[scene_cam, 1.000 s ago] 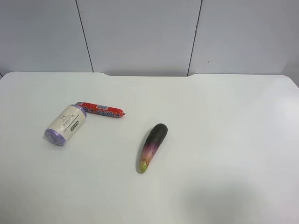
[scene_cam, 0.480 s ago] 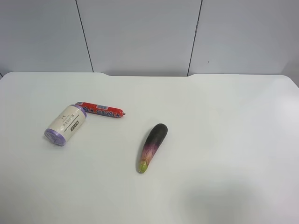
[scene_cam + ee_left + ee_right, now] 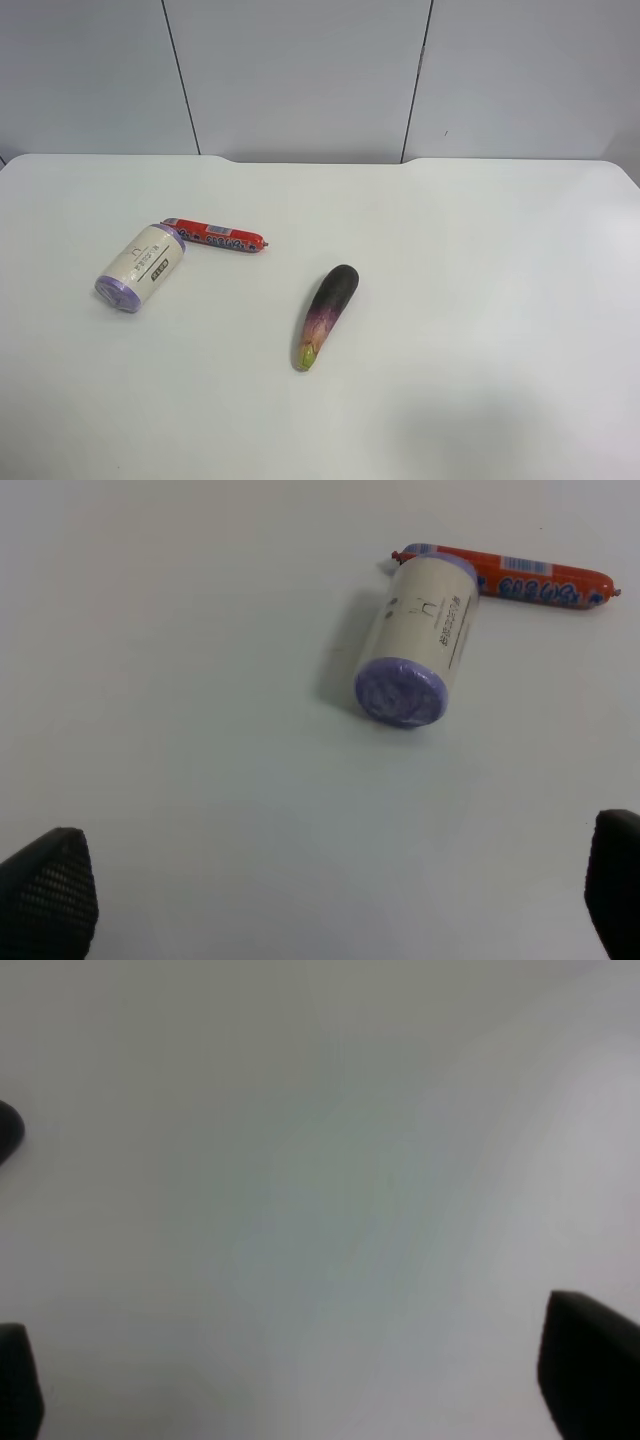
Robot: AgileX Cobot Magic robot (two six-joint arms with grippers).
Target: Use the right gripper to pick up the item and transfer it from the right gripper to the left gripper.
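Note:
The item, a short fat roll [image 3: 140, 267] with purple ends and a cream wrapper, lies on its side on the white table [image 3: 480, 250] at the exterior high view's left. It also shows in the left wrist view [image 3: 415, 640], apart from the gripper. My left gripper [image 3: 330, 895] is open, its fingertips [image 3: 45, 890] at the frame's two lower corners. My right gripper [image 3: 300, 1380] is open over bare table, its dark fingertips [image 3: 590, 1375] at the frame's edges. Neither arm shows in the exterior high view.
A red sausage stick [image 3: 215, 236] lies touching the roll's far end, also in the left wrist view [image 3: 510, 575]. A dark purple eggplant [image 3: 327, 314] lies near the table's middle. Grey wall panels [image 3: 300, 70] stand behind the table.

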